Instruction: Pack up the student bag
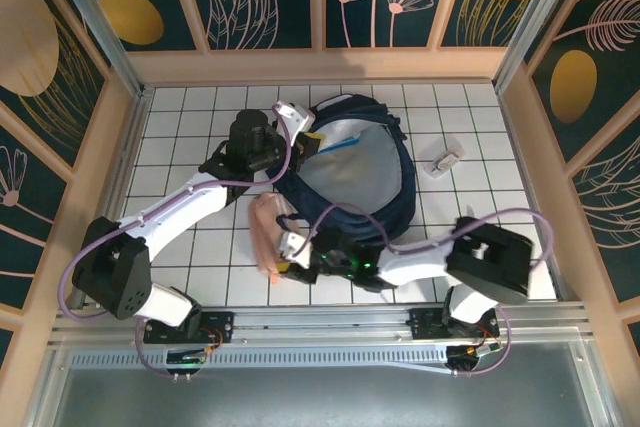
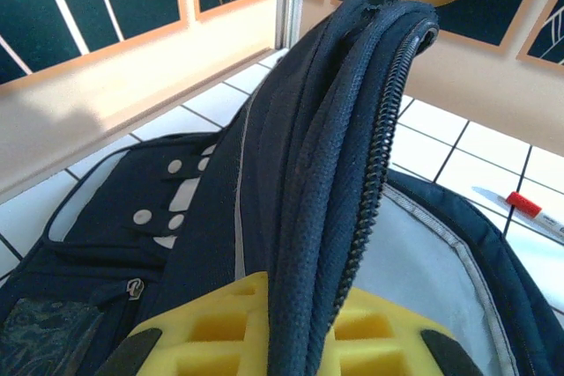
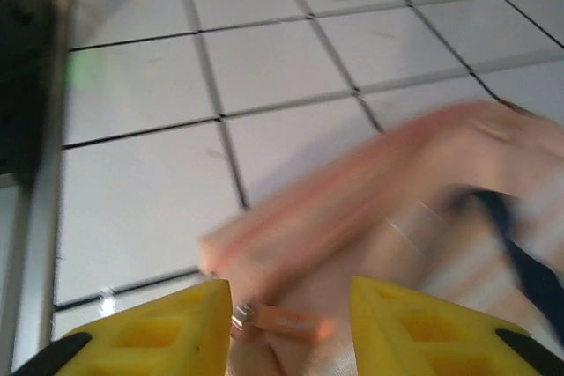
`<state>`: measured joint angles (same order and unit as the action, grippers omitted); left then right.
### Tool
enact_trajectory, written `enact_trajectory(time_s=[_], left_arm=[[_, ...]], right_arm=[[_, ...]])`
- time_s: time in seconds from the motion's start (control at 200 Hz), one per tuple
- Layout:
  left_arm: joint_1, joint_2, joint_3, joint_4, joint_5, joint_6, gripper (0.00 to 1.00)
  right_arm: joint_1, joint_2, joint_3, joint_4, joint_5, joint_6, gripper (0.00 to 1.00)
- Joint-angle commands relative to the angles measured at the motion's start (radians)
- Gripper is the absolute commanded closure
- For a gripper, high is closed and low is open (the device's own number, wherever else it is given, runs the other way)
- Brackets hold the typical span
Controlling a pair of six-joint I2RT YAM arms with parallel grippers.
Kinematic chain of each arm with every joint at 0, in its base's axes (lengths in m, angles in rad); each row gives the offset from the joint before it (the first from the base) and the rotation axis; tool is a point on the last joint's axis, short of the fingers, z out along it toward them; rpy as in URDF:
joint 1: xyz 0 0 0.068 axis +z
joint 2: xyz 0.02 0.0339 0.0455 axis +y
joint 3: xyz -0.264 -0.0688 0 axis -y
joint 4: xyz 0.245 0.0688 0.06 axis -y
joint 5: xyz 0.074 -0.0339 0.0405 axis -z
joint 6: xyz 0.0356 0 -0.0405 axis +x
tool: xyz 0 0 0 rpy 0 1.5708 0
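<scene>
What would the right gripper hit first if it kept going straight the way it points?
Most likely the pink pouch: its zip end lies just ahead of the right gripper, between its open jaws; blur hides the exact gap.

The left arm (image 1: 180,209) goes up from its base at the near edge of the desk, folds at a black joint close to the left edge, and stretches its white link towards the middle of the desk. The left gripper (image 2: 300,336) has its yellow fingers (image 2: 207,328) pressed together on the zipped rim of the large navy-blue fabric student bag (image 2: 335,156). The right arm (image 1: 420,265) folds at a black elbow by the right edge and lies low along the near edge. The right gripper (image 3: 291,314) points down at the desk, its fingers standing apart.
</scene>
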<state>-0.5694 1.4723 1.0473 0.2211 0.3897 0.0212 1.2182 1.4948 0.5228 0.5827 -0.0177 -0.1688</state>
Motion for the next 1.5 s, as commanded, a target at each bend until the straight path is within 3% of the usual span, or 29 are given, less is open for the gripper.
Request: enact_trajectory(time_s=[0.0,0.165,0.25,0.355,0.601,0.786,0.921,1.051,1.171,1.246,1.326,1.496], left_arm=[[-0.001,-0.046,0.012,0.131,0.050,-0.016,1.00],[0.000,-0.038,0.013,0.135,0.030,-0.036,1.00],[-0.001,-0.032,0.038,0.083,-0.071,-0.053,1.00],[0.000,-0.026,0.068,0.037,-0.136,-0.046,1.00],[0.002,-0.033,0.088,0.019,-0.089,-0.060,1.00],[0.008,-0.040,0.103,-0.015,-0.157,-0.052,1.00],[0.011,-0.034,0.109,-0.017,-0.127,-0.057,1.00],[0.011,-0.023,0.115,-0.019,-0.084,-0.058,1.00],[0.011,-0.021,0.115,-0.016,-0.084,-0.057,1.00],[0.011,-0.021,0.114,-0.017,-0.085,-0.054,1.00],[0.011,-0.023,0.114,-0.022,-0.086,-0.051,1.00],[0.012,-0.022,0.112,-0.031,-0.084,-0.043,1.00]], right_arm=[[-0.049,-0.130,-0.062,-0.193,0.156,0.191,0.56],[-0.057,-0.307,-0.018,-0.419,0.148,0.307,0.48],[-0.022,-0.286,0.063,-0.482,0.086,0.286,0.47],[0.023,-0.152,0.192,-0.506,0.040,0.270,0.47],[0.029,0.244,0.600,-0.671,0.040,0.396,0.46],[0.031,0.415,0.747,-0.712,0.180,0.416,0.43],[0.006,0.515,0.840,-0.779,0.298,0.445,0.42],[-0.010,0.576,0.883,-0.828,0.284,0.464,0.42],[0.003,0.598,0.852,-0.792,0.124,0.417,0.48],[0.023,0.585,0.833,-0.781,0.053,0.352,0.61],[0.045,0.537,0.789,-0.760,-0.031,0.232,0.71],[0.057,0.382,0.624,-0.766,-0.176,-0.087,0.77]])
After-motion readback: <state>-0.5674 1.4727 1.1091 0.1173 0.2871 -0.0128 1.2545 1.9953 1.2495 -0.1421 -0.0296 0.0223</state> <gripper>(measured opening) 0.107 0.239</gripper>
